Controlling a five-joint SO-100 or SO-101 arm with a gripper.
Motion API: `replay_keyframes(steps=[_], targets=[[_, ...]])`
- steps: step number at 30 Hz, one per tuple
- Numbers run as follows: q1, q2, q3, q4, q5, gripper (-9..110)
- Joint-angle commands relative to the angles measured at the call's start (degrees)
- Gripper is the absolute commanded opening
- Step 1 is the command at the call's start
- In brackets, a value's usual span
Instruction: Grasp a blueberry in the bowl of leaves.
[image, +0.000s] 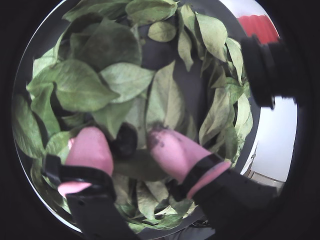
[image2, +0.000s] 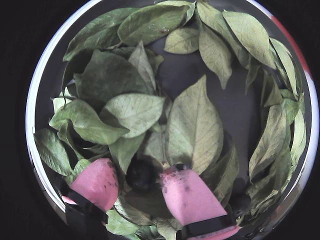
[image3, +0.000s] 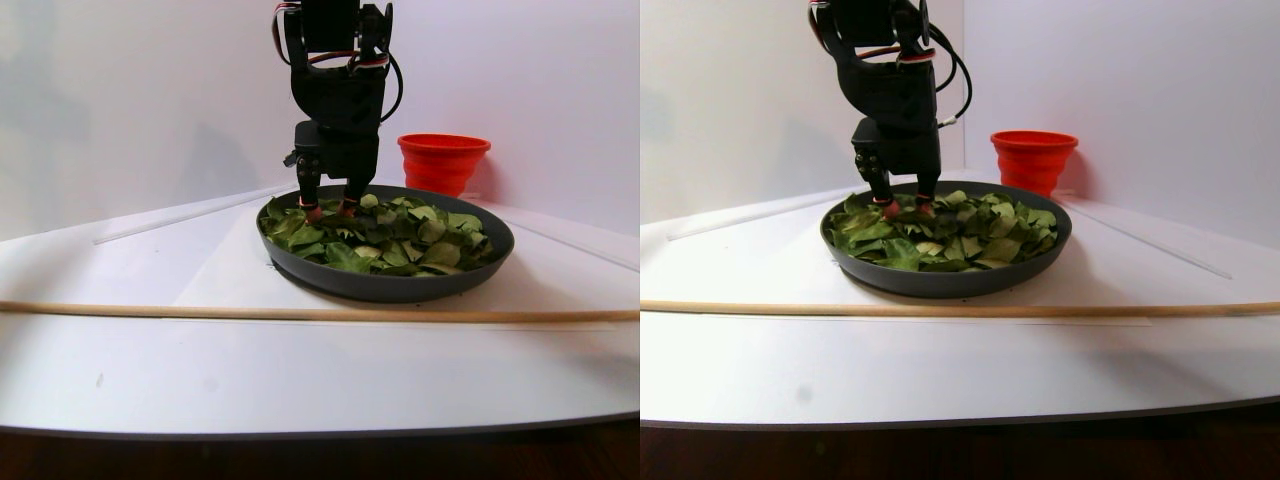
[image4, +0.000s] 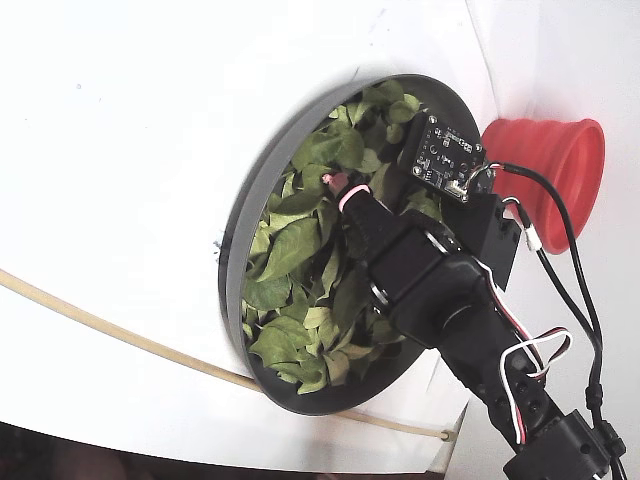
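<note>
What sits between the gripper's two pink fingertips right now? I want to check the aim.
The blueberry sits between the gripper fingertips, resting on the leaves in the bowl, in both wrist views.

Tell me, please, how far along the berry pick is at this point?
Done: the claw is down among the leaves in the bowl, with the blueberry between its pink fingertips. In hand: the close; both wrist views show slim gaps beside the berry, so no firm grip yet. Left: pinch and lift. A second dark berry lies near the rim.
</note>
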Motion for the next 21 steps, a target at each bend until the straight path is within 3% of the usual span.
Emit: replay_keyframes(steps=[1,21], targets=[[1.0,0.7,-3.0,-0.9,-0.4,17],[1.2,-1.3,-3.3,-3.1,-0.7,12]])
